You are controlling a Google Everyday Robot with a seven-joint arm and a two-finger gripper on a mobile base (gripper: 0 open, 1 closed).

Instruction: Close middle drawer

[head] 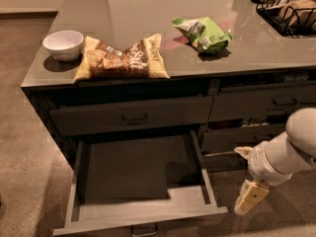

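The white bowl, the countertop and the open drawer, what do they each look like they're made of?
White bowl: likely glazed ceramic, though plastic is possible; smooth with a soft sheen. Countertop: polished grey stone or laminate; it mirrors light. Middle drawer: probably painted wood or board, matte grey, no reflections. The gripper hangs right of the drawer, low by its front corner.

Your end effector (251, 197), smooth cream plastic on a satin white arm (284, 154), hangs low at the right. Left of it, the middle drawer (143, 215) looks matt grey. Above and to its left, the surface (148, 9) is polished and reflective, and the chip bag (121, 58) is shiny crinkled film.
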